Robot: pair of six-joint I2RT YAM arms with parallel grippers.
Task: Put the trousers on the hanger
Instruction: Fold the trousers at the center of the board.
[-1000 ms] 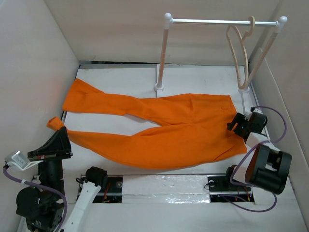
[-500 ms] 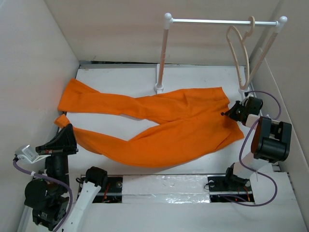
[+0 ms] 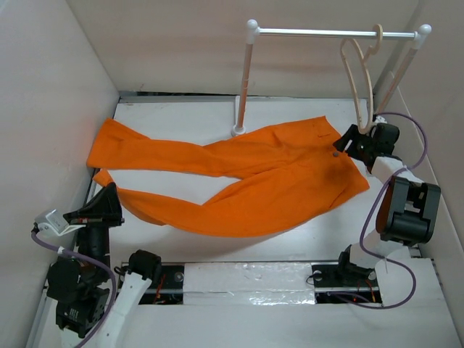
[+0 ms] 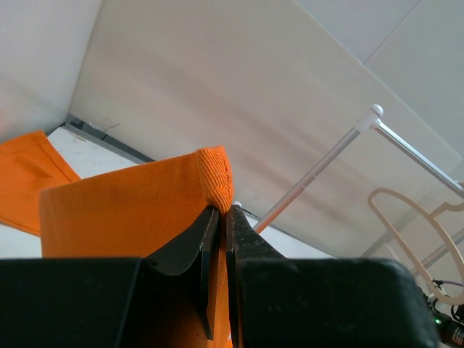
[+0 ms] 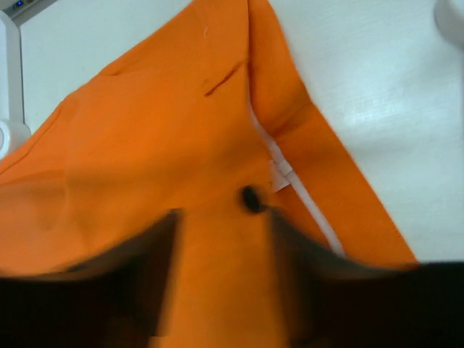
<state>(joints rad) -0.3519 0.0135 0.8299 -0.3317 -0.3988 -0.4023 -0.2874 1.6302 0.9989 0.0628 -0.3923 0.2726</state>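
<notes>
The orange trousers [image 3: 254, 181] are stretched across the table, legs to the left and waist to the right. My left gripper [image 3: 110, 190] is shut on the cuff of the near leg; the left wrist view shows the fabric [image 4: 123, 210] pinched between the jaws [image 4: 223, 210]. My right gripper [image 3: 342, 145] is open over the waist by the dark button [image 3: 335, 154]. The right wrist view is blurred, with orange cloth [image 5: 181, 130] filling the gap between the fingers [image 5: 221, 217] and the button [image 5: 251, 198] just ahead. The beige hanger [image 3: 360, 80] hangs on the rod, above the right gripper, and shows in the left wrist view [image 4: 413, 225].
A white rack with a metal rod [image 3: 326, 32] stands at the back right, its left post foot [image 3: 238, 131] touching the trousers' far edge. Walls close in on the left, back and right. The right arm's cable [image 3: 420, 167] loops near the right wall.
My right gripper has pulled the waist back, toward the hanger. The left gripper with the cuff has moved right. The legs have drawn straighter.
</notes>
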